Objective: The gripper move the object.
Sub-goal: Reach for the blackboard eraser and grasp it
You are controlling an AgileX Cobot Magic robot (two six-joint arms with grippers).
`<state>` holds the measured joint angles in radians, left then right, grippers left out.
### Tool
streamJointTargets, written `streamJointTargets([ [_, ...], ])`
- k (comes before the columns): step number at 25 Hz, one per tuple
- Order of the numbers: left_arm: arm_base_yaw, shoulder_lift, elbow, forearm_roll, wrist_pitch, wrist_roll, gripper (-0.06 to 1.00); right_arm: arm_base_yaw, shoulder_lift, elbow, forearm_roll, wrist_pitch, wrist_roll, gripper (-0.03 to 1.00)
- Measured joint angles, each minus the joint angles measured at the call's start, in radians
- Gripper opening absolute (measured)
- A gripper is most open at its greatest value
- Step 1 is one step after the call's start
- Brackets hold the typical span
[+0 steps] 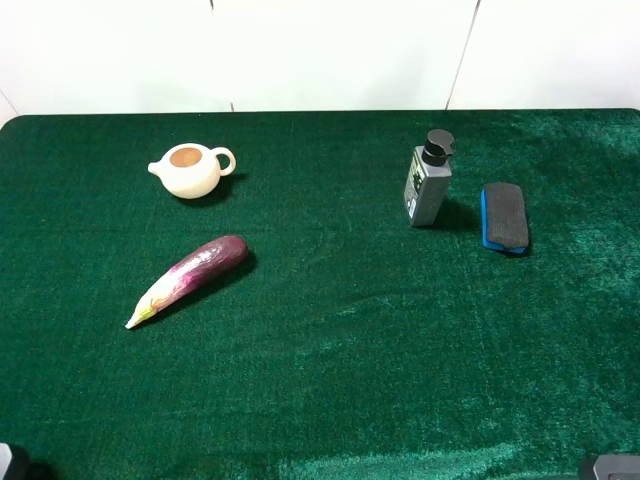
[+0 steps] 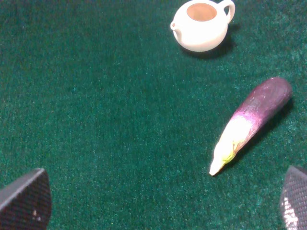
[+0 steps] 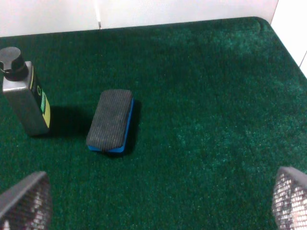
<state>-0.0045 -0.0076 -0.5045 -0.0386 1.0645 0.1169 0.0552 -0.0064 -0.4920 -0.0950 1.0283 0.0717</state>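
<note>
The board eraser (image 1: 505, 215), with its dark felt face up and blue back down, lies flat on the green cloth at the back right, just right of the pump bottle. It also shows in the right wrist view (image 3: 110, 120). My right gripper (image 3: 157, 201) is open and empty, its fingers (image 3: 24, 201) spread wide, well short of the eraser. In the high view only its edge (image 1: 612, 467) shows at the front right corner. My left gripper (image 2: 160, 206) is open and empty over bare cloth, with only its edge showing at the front left corner (image 1: 10, 465).
A grey pump bottle (image 1: 428, 185) stands upright just left of the eraser, also in the right wrist view (image 3: 24, 98). A purple eggplant (image 1: 190, 275) and a cream teapot (image 1: 190, 170) lie on the left. The green cloth (image 1: 350, 380) ends at a white wall behind.
</note>
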Motion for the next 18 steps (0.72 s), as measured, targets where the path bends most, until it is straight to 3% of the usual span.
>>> streamJointTargets([
  [18, 0.0, 0.0, 0.0, 0.0, 0.0, 0.0, 0.97, 0.0, 0.0, 0.0, 0.001, -0.001, 0.0, 0.69],
])
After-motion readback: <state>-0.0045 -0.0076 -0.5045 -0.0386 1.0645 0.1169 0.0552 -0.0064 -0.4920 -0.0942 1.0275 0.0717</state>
